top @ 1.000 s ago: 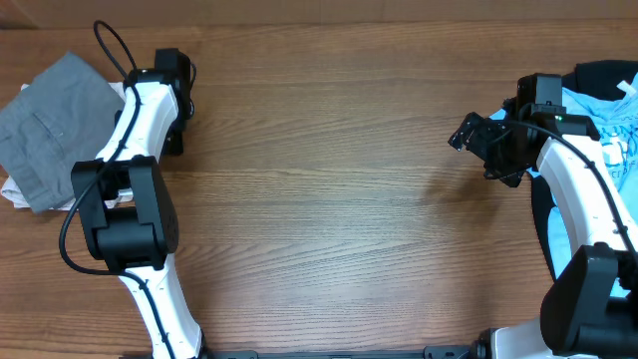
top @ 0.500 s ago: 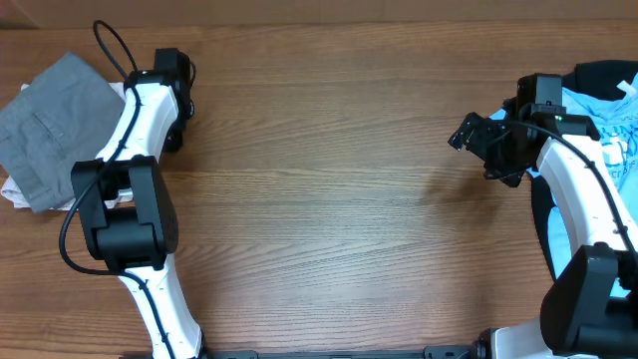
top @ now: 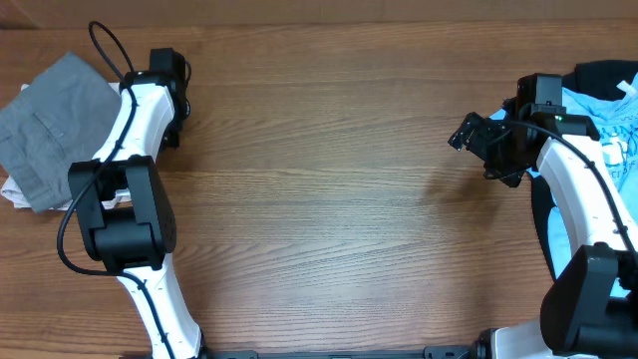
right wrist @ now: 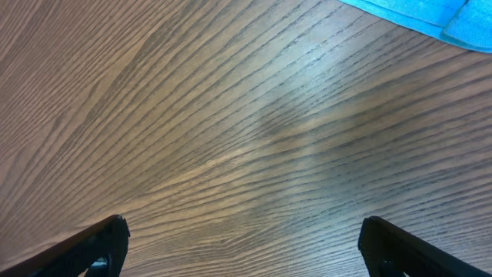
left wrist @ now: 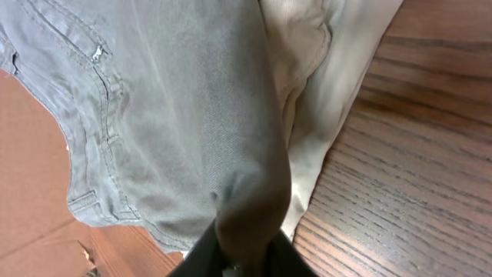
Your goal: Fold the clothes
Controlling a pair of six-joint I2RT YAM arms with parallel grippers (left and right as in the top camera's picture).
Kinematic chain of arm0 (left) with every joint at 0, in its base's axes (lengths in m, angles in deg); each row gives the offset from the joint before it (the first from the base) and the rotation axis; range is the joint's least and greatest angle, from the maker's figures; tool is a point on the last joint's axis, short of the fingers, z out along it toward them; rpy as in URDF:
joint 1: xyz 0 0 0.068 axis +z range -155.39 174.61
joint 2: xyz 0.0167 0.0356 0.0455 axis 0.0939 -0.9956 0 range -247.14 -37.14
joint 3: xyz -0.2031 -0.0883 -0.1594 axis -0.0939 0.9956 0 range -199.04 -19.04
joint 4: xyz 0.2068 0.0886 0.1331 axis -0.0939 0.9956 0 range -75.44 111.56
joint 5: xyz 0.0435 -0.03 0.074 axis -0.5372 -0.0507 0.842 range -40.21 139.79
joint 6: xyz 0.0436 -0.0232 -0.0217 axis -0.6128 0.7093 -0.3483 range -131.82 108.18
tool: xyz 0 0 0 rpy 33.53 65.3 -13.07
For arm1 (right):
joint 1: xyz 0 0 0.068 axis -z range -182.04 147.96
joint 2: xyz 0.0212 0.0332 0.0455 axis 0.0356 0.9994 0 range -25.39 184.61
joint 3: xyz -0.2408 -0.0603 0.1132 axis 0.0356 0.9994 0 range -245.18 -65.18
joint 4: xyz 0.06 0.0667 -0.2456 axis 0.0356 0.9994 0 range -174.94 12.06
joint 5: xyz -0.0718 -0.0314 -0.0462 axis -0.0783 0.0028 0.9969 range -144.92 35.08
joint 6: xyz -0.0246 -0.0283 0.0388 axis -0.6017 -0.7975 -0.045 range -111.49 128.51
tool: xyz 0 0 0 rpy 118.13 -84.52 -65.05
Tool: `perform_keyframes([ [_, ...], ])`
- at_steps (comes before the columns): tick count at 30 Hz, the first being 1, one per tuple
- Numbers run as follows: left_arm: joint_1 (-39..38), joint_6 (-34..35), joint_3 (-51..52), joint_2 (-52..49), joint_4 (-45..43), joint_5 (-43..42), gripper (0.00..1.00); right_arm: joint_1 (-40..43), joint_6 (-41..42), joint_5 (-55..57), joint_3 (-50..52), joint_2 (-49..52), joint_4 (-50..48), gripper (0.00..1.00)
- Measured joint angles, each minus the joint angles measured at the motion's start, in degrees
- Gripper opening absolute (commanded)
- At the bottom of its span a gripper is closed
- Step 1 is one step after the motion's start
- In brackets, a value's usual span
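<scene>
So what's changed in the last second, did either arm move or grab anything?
The left arm edged slightly left and away from its base, toward the plain grey cotton shorts. The left gripper is pinched on a fold of them; it closed on the fold in the last second. The right gripper, open over the brown wooden table, the shorts and the light-blue T-shirt stayed put.

Stock on view: four garments, two robot arms, one table.
Garments: one pair of grey shorts (top: 50, 125), one pair of beige shorts (left wrist: 338, 85), one light-blue T-shirt (top: 603, 115), one black garment (top: 603, 72). Arms: one left arm (top: 135, 115), one right arm (top: 578, 189), each with one two-finger gripper, namely the left gripper (left wrist: 234, 265) and the right gripper (right wrist: 246, 246). Table: one wooden table (top: 329, 179).
</scene>
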Motion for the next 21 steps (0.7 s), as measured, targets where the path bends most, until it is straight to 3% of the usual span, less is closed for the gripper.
perform_keyframes([
  [8,0.02,2.14,-1.03,-0.02,0.20,-1.44,0.05,0.00,0.02,0.02,0.00,0.00,0.00,1.00],
  [21,0.48,4.76,-12.85,-0.02,-3.39,-10.10,0.04,0.00,0.00,0.02,0.00,0.00,0.00,1.00],
])
